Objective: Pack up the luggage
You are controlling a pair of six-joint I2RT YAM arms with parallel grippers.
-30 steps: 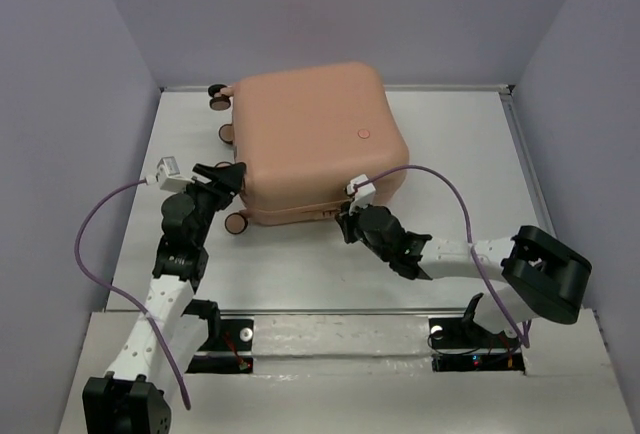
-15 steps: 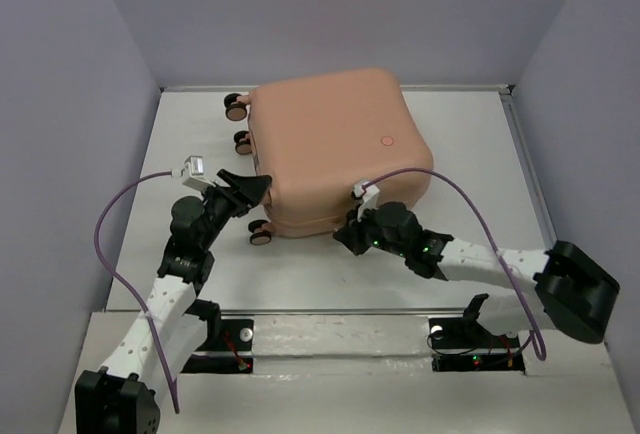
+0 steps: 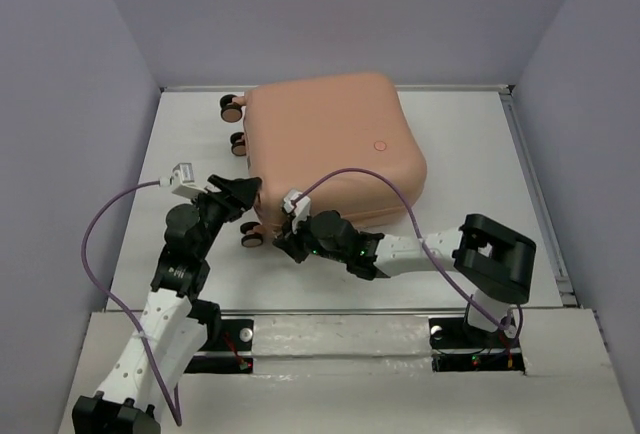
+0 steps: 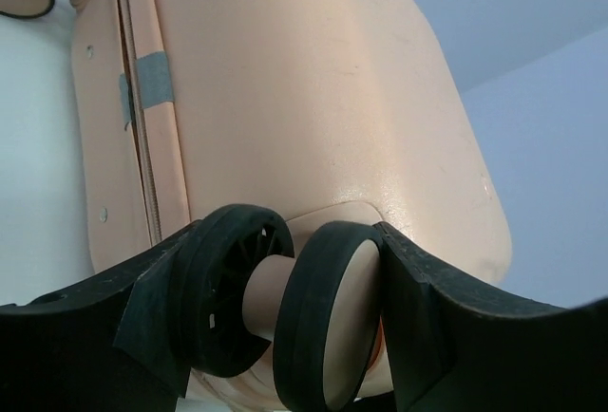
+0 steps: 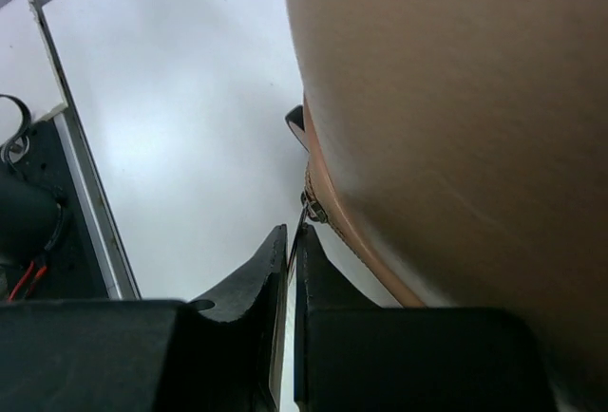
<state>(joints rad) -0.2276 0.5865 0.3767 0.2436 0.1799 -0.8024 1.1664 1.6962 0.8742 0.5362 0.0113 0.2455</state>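
Two holds: left gripper [image 4: 285, 322] clamped across near caster [image 4: 328, 312]; right gripper [image 5: 290, 255] pinched almost shut on zip pull [image 5: 302, 227]. Luggage [image 3: 330, 144] flat, lid down, mid-table [image 3: 190, 144]. Probably best: brace caster firmly, draw pull in line with seam, steady, no jerks.
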